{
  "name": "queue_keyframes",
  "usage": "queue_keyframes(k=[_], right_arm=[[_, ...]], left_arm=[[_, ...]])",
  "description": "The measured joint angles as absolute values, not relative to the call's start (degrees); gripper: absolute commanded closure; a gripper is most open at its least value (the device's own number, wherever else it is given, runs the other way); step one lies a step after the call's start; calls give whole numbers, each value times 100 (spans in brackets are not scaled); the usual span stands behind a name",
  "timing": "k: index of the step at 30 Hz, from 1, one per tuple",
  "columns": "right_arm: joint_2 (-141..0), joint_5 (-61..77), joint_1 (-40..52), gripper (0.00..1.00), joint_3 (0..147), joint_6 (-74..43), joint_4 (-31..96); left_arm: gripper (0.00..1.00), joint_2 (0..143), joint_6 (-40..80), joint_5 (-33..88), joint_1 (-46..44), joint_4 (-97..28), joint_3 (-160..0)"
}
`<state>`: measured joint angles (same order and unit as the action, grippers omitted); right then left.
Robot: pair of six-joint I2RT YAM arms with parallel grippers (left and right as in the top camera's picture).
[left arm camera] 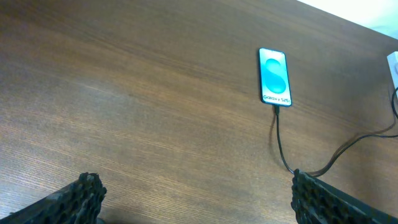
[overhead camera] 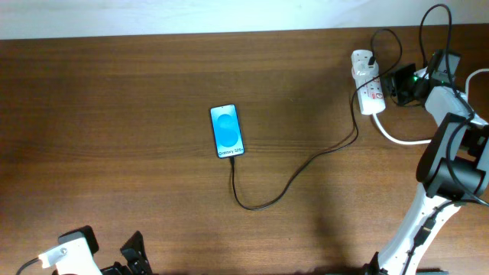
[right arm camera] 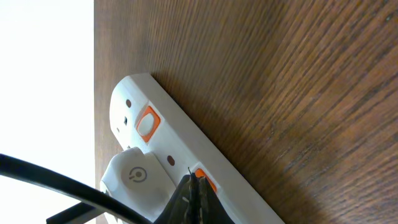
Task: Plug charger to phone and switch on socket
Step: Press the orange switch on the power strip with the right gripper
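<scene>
1. The left fingers (left arm camera: 84,198) stand spread wide and empty at the near edge of the desk (overhead camera: 114,114), with the phone well beyond them.
2. The phone (overhead camera: 227,131) lies mid-desk, screen up, its long axis running near to far. The charger (overhead camera: 290,177) meets its near end, then curls right towards the far right corner.
3. There the socket (overhead camera: 367,92) lies lengthwise near to far by the far edge. Only the right wrist view shows the right fingers (right arm camera: 191,198) clenched, tips at an orange switch (right arm camera: 202,177).

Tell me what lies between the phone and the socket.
Only the charger: its black cable loops from the bottom edge of the phone toward the socket. The overhead view shows this.
</scene>
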<state>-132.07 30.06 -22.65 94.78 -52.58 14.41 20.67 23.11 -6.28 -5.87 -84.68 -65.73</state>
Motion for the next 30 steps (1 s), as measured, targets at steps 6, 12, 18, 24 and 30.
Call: queue_keyframes(k=[6, 12, 18, 24, 30], right_arm=[[-13279, 3000, -2132, 96, 9483, -5275, 1376], [-13305, 2995, -2097, 96, 9509, -5280, 1278], [-13334, 3006, -2099, 96, 9509, -5426, 1199], [-13334, 3015, -2099, 96, 9546, -5531, 1332], [-13334, 3048, -2102, 96, 9620, -5531, 1562]], left_arm=[[1, 2067, 2311, -626, -587, -8468, -6573], [1, 2067, 2311, -626, -587, -8468, -6573], [1, 2067, 2311, -628, -587, -8468, -6573], [1, 2067, 2311, -628, -587, -8468, -6573], [1, 2067, 2311, -628, -587, -8468, -6573]])
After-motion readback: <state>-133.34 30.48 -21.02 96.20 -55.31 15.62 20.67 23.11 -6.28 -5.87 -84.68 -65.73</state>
